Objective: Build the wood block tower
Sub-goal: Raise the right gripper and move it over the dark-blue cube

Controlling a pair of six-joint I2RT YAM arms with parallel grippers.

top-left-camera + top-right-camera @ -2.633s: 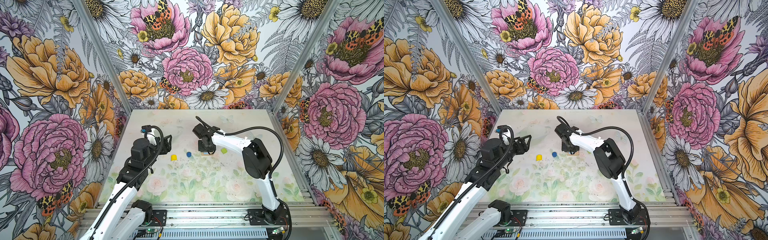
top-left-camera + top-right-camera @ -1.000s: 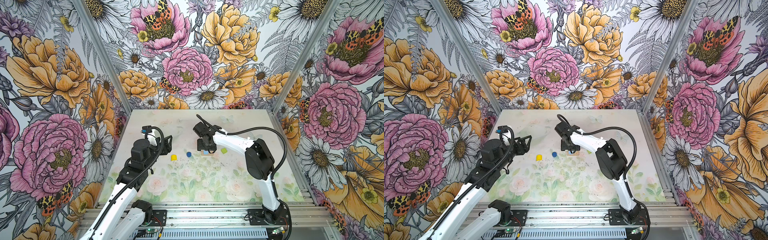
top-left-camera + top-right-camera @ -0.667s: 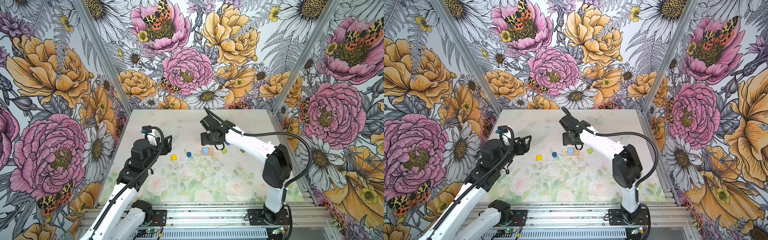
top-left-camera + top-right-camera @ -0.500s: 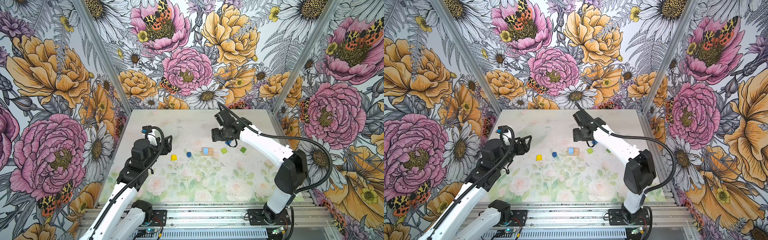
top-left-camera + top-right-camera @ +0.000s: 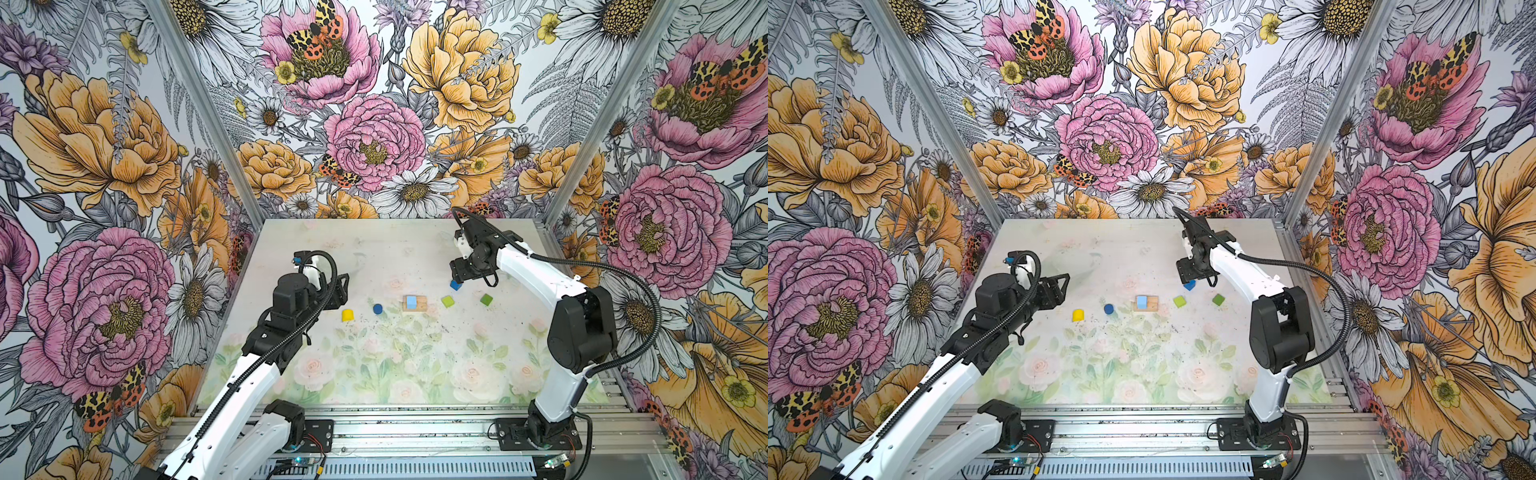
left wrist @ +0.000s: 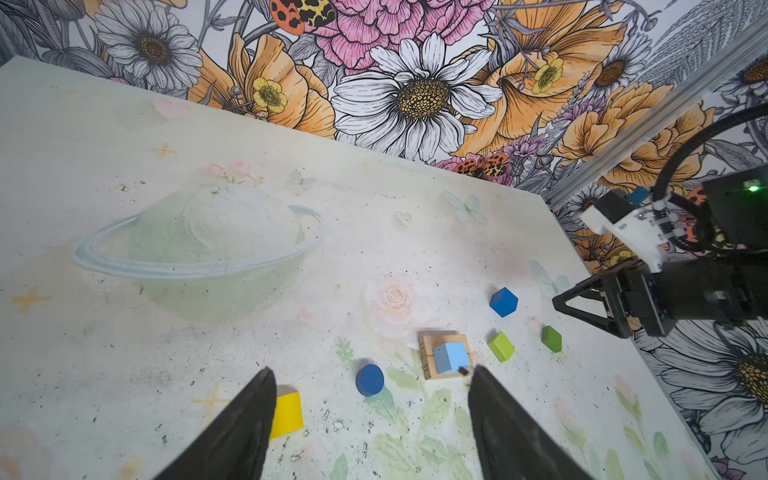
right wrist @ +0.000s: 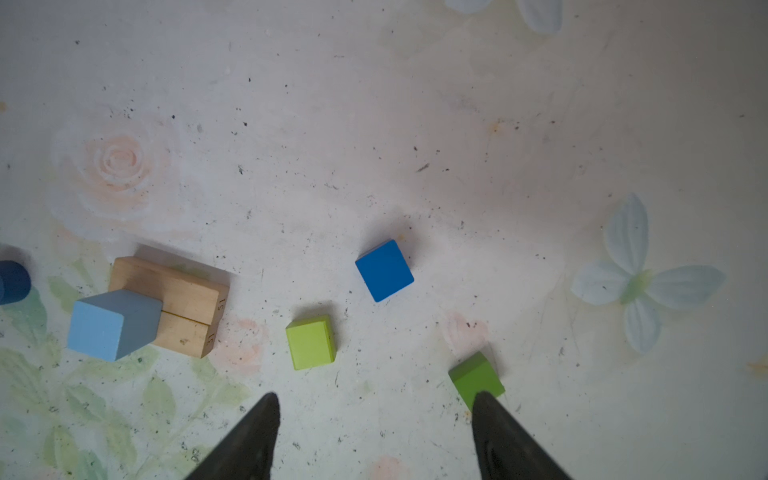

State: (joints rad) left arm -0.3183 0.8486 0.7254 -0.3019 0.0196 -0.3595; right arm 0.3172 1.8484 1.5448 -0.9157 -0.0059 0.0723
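The wood block tower stands as two tan bars (image 5: 420,305) lying side by side mid-table with a light blue cube (image 5: 411,301) on top. Loose on the table lie a yellow half-round (image 5: 348,315), a blue cylinder (image 5: 377,308), a dark blue cube (image 5: 455,285), a light green cube (image 5: 447,301) and a dark green cube (image 5: 486,299). My right gripper (image 7: 375,397) hangs open and empty above the table; the dark blue cube (image 7: 384,270) lies ahead of it and the dark green cube (image 7: 473,374) by one fingertip. My left gripper (image 6: 370,372) hovers open and empty at the left, near the half-round (image 6: 286,415).
Flowered walls close the table (image 5: 374,249) on three sides, and an aluminium rail (image 5: 415,428) with both arm bases runs along the front. In the left wrist view the right gripper (image 6: 582,299) reaches in past the green cubes.
My right arm has drawn back from the bars toward the back right, leaving the light blue cube on them, and its jaws widened a lot. The left arm has moved slightly.
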